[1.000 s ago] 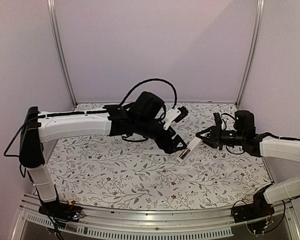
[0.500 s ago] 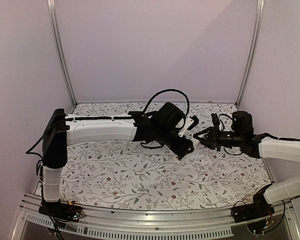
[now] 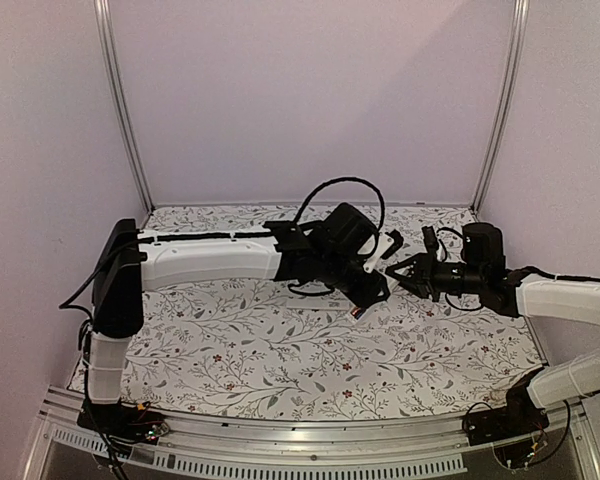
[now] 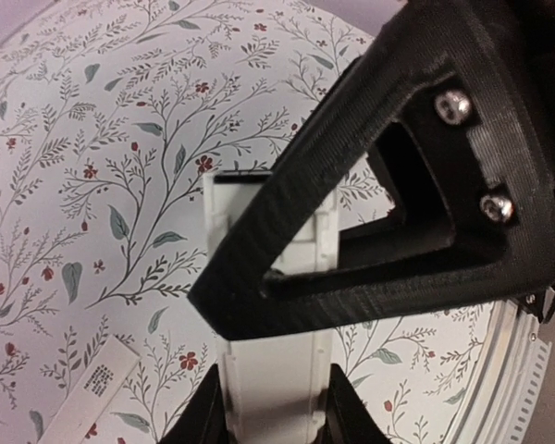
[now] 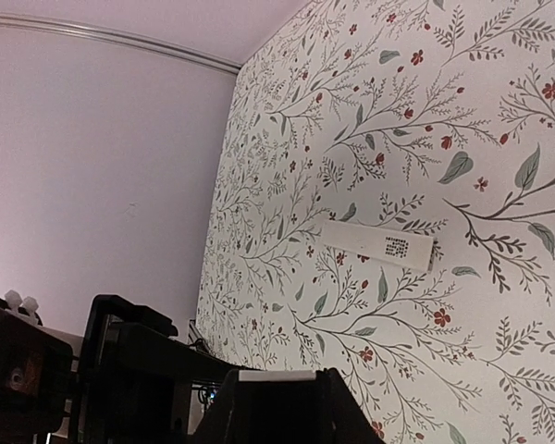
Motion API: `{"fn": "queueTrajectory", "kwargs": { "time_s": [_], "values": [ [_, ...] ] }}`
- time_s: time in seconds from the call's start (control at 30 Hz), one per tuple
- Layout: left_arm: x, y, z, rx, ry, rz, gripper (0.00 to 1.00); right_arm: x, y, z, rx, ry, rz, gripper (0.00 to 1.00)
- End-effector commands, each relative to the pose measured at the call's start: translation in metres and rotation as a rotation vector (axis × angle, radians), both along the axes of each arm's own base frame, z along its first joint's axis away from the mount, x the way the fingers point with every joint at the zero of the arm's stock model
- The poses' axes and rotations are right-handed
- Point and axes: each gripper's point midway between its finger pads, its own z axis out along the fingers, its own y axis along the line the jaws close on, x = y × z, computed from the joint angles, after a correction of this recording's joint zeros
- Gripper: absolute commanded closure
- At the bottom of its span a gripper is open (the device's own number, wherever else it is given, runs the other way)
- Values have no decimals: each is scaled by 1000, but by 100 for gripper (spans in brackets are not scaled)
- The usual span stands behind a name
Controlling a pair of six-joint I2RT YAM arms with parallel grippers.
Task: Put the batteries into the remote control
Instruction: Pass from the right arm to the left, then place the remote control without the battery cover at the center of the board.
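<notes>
Floral mat w/ cover; R fingers grip remote control.

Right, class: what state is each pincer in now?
Left pincer: at the remote control, open or closed cannot be told.
Right pincer: closed, holding the remote control.

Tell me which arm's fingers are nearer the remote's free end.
Left. The left fingers cross the remote just short of that end. The right fingers clamp the opposite end, farther away.
</notes>
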Motion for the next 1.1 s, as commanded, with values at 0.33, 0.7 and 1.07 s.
{"fn": "queueTrajectory", "kwargs": {
  "time_s": [0.33,0.7,1.07],
  "values": [
    [-13,63,-18,170,29,-152,90,5,-27,3,-18,8,-49,17],
    [-53,125,-88,516,67,-442,86,-2,-61,4,-125,-32,-81,15],
    [-63,132,-133,645,61,-544,83,0,-61,-6,-189,-31,-36,19]
  ]
}}
